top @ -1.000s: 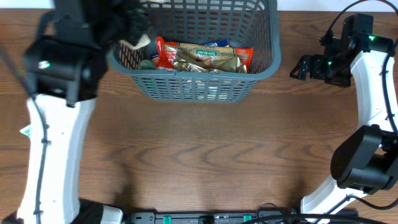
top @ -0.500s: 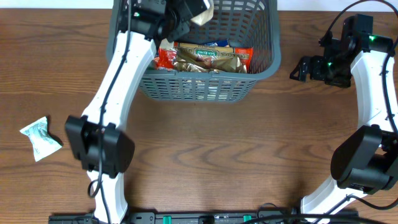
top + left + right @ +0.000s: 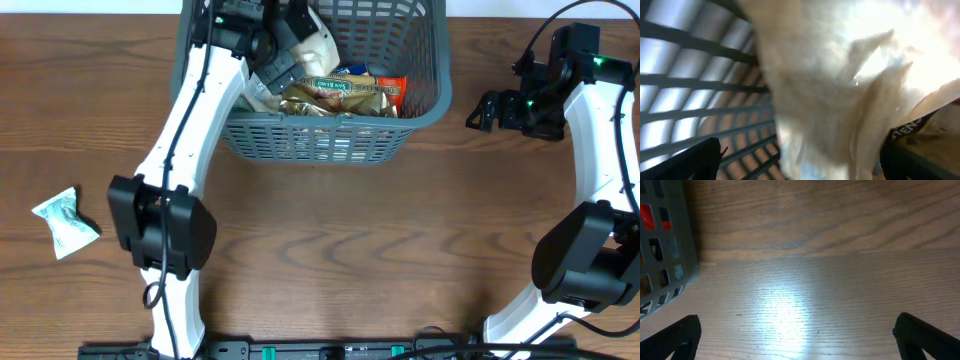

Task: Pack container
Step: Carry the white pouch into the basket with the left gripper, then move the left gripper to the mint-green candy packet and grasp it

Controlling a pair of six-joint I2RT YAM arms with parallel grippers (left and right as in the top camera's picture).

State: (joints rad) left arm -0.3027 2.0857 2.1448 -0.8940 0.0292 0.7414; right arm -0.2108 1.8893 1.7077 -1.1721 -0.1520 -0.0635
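Note:
The dark grey lattice container [image 3: 320, 140] stands at the table's far edge with several snack packets in it, among them a gold and red packet [image 3: 345, 95]. My left gripper [image 3: 290, 45] is inside the container near its left wall, open. A cream packet [image 3: 320, 50] lies loose just beside it. In the left wrist view the cream packet [image 3: 840, 85] is blurred between the wide-apart fingers of the left gripper [image 3: 800, 162], with the container's wall [image 3: 700, 85] behind. My right gripper [image 3: 482, 108] is open over bare table to the container's right, nothing between its fingers [image 3: 805, 340].
A white and green packet [image 3: 65, 222] lies on the table at the far left, well away from the container. The container's corner [image 3: 665, 255] shows at the left of the right wrist view. Brown wooden table [image 3: 330, 250] lies in front of the container.
My left arm moved down into the container with the cream packet, then opened its jaws and let the packet go. The right arm has not moved.

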